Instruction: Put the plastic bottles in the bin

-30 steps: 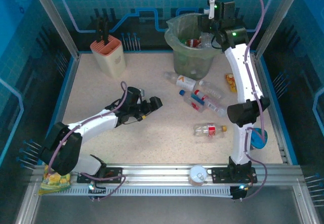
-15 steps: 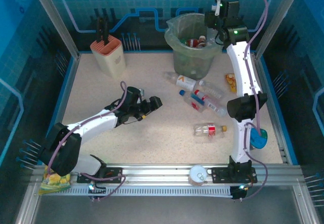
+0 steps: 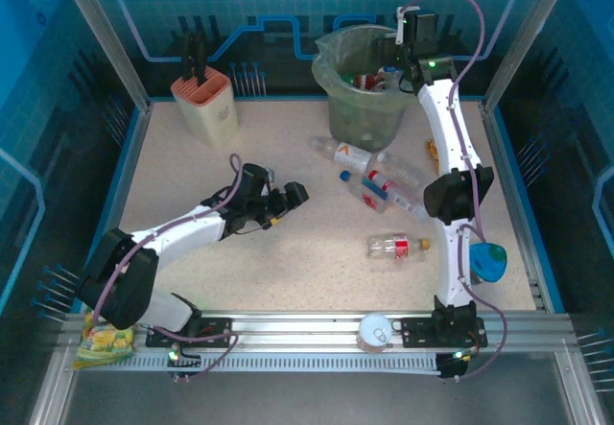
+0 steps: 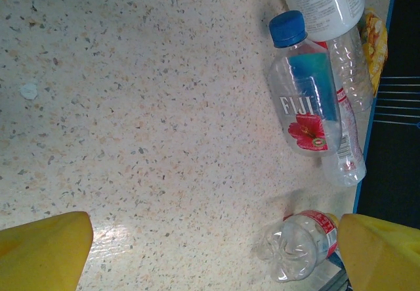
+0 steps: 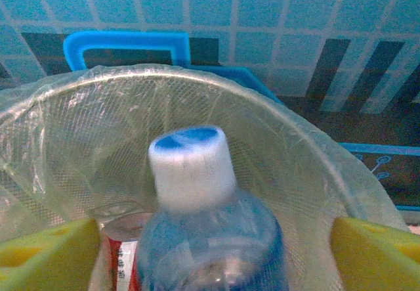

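My right gripper hangs over the bin, a grey bucket lined with a translucent bag. In the right wrist view its yellow fingers stand wide open. A blurred blue-tinted bottle with a white and blue cap is loose between them, touching neither, above the bin's lining. A red-labelled bottle lies inside the bin. Several plastic bottles lie on the table right of centre. My left gripper is open and empty above the table, left of the Fiji bottle.
A peach knife block stands at the back left. Snack bags lie at the right edge and the near left corner. A blue object sits near the right arm's base, and a white round lid on the front rail.
My right gripper has reached further over the bin and opened, letting go of the bottle. The left arm has stayed where it was.
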Action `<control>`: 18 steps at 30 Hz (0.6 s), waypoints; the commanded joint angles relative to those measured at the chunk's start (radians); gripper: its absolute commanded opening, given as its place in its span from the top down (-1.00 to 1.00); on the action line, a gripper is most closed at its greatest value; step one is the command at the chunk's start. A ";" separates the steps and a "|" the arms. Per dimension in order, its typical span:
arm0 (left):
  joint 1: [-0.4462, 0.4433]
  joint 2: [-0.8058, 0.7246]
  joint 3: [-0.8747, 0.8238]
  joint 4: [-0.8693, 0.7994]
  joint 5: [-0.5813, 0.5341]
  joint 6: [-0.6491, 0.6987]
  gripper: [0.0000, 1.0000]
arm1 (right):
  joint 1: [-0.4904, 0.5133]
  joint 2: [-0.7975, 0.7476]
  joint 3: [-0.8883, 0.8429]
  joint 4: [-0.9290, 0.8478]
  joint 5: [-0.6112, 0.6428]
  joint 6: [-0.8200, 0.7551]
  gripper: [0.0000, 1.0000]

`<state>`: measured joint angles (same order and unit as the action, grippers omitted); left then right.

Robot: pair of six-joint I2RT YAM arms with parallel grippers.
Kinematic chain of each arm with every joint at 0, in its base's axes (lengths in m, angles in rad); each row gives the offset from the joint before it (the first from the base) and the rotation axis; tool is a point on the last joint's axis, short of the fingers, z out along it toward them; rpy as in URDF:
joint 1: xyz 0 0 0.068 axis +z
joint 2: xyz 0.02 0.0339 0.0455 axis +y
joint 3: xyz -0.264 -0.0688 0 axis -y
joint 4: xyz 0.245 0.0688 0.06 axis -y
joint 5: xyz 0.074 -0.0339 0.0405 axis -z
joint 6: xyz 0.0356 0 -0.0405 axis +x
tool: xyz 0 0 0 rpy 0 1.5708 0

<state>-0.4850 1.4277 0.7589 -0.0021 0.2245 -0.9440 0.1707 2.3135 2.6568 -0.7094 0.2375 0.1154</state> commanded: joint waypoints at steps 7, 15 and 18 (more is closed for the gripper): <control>0.003 0.030 0.020 0.027 0.025 -0.007 -0.93 | 0.011 -0.109 0.038 -0.034 -0.067 -0.073 -0.99; 0.004 0.034 -0.001 0.038 0.023 -0.006 -0.94 | 0.032 -0.325 -0.148 -0.080 -0.124 -0.133 -0.99; 0.004 0.043 -0.004 0.052 0.029 -0.005 -0.94 | 0.046 -0.420 -0.254 -0.123 -0.109 -0.166 -0.99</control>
<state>-0.4850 1.4521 0.7586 0.0212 0.2260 -0.9443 0.1955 1.9789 2.4676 -0.7738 0.1387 0.0029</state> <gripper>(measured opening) 0.972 0.996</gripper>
